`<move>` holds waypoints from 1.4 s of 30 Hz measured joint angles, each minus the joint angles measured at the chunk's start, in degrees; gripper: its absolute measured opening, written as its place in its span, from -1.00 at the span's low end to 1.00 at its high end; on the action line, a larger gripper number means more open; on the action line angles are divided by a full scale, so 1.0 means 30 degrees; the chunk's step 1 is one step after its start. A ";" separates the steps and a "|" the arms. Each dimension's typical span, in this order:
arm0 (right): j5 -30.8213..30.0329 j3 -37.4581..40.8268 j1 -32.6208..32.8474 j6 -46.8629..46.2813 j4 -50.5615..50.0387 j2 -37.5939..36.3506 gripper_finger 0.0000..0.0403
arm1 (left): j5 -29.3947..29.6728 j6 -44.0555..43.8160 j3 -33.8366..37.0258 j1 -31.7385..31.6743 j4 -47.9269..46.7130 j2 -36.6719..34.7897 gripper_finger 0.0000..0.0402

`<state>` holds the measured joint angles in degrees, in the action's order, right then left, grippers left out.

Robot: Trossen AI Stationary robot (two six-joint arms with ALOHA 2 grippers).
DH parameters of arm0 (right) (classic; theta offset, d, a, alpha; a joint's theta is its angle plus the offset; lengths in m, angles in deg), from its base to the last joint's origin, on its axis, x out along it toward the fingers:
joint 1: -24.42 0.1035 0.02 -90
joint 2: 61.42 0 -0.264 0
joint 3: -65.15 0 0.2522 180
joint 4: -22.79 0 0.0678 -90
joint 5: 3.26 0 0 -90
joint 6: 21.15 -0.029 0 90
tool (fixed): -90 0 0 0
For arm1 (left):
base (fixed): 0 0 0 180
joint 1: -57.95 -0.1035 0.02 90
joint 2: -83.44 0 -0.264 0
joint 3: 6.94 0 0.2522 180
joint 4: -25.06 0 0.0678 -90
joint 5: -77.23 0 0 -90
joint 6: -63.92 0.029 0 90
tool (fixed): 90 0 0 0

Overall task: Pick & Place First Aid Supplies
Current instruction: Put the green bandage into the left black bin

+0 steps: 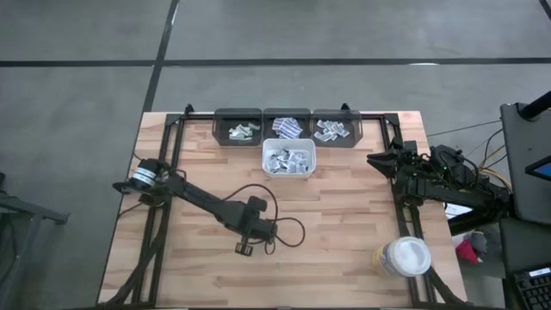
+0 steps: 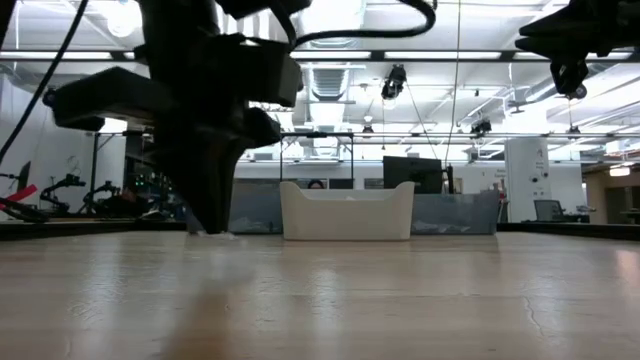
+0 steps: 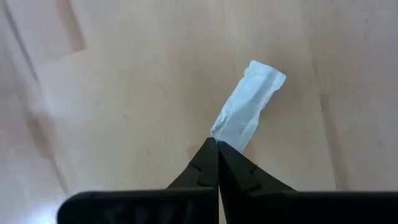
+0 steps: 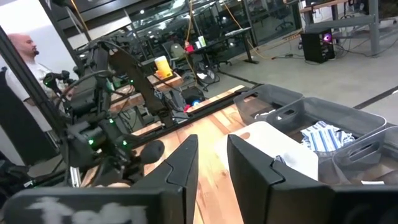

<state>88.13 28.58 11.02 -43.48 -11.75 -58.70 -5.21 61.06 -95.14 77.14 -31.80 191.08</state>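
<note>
From above, my left gripper (image 1: 244, 248) is low over the bare middle of the light wooden slatted table (image 1: 344, 232), well apart from the white open tray of sachets (image 1: 288, 160) and the three dark bins (image 1: 286, 126) behind it. My right gripper (image 1: 375, 160) waits near the table's right edge (a white round lidded tub (image 1: 403, 257) stands at the near right corner).

At table level, my left gripper (image 2: 212, 225) reaches the wood in front of the white tray (image 2: 347, 210).

My left wrist camera shows my fingertips (image 3: 217, 155) pinched together on one end of a small pale oblong paper sachet (image 3: 249, 102) lying flat on the wood.

My right wrist camera shows my right fingers (image 4: 249, 165) parted, holding nothing.
</note>
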 joint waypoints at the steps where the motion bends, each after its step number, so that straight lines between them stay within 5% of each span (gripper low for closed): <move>1: 0.0000 0.0000 0.0000 0.0000 -0.0004 0.0000 -0.60 | -0.0029 0.0044 0.0000 0.0004 0.0010 -0.0046 -1.00; 9: 0.0000 0.0000 0.0007 0.0000 -0.0002 0.0000 -0.67 | 0.1126 0.0015 -0.0036 -0.0320 -0.0943 -0.1756 -1.00; 16: 0.0000 -0.0002 0.0002 0.0003 0.0001 0.0000 -0.65 | 0.6861 -0.1907 -0.0044 -0.1873 -0.3598 -0.5690 -1.00; 23: -0.0006 0.0000 0.0000 0.0077 0.0002 0.0000 -0.59 | 1.1465 -0.1937 -0.0044 -0.6141 -0.3582 -0.8356 -1.00; 28: 0.0000 0.0000 0.0003 0.0080 0.0001 0.0000 -0.56 | 1.0446 0.1296 -0.0022 -1.0749 -0.2811 -0.8375 -1.00; 35: 0.0000 0.0000 0.0000 0.0080 0.0009 0.0000 -0.60 | 0.4330 0.4488 0.1725 -1.6840 0.1064 -0.7891 -1.00; 42: 0.0000 0.0000 0.0004 0.0080 0.0009 0.0000 -0.66 | 0.1725 0.5237 0.3842 -1.9820 0.2430 -0.7044 -1.00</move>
<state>88.13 28.58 11.03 -43.24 -11.72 -58.70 -0.03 76.77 -83.61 17.68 -24.51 169.95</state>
